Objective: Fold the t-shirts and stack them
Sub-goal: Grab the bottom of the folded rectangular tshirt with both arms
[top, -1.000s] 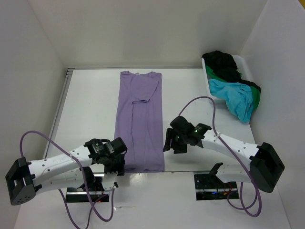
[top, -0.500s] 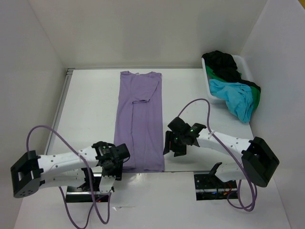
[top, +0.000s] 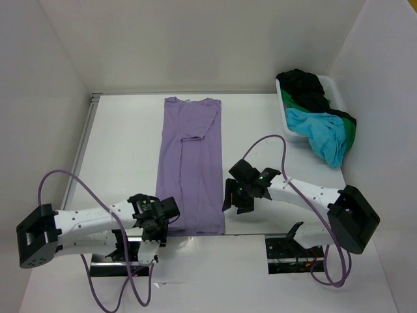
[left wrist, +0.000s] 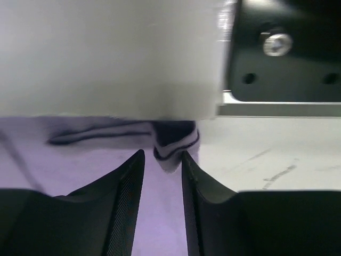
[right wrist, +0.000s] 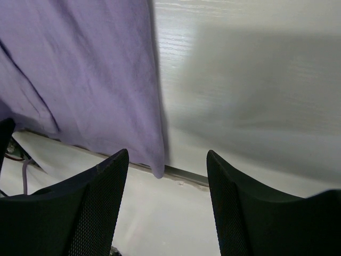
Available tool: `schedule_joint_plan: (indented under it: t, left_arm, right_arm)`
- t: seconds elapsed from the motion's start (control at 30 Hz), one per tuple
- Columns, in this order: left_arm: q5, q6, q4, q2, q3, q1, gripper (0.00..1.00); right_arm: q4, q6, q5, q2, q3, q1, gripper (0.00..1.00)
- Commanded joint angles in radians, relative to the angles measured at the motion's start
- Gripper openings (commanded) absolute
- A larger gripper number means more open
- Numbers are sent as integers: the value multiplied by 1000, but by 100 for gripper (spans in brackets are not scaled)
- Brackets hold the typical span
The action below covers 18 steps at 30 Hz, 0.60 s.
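Folding the first of four: the lavender t-shirt (top: 192,163) lies narrowed lengthwise. My left gripper (left wrist: 162,156) sits narrow at its near hem, grip unclear; my right gripper (right wrist: 168,153) is wide and empty. The three other t-shirts (top: 319,134) wait in the white bin (top: 285,117), far right.

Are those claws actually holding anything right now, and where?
The right gripper is open over the lavender shirt's near right corner, holding nothing. The left gripper's fingertips flank its near left hem corner; whether they pinch it cannot be told.
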<state>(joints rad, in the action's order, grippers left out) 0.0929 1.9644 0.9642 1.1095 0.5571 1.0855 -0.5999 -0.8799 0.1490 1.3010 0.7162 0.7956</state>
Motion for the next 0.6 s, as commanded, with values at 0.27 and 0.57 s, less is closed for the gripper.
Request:
schedule_joint_plan:
  t: [0.27,0.57]
  left_arm:
    - [99,41,-55,-116,-34,5,35]
    - [1,74,-18,-88,-34,5,47]
  right_arm:
    - [43,42,130,101,-3,27,66]
    - [52,42,162,239,29,103,66]
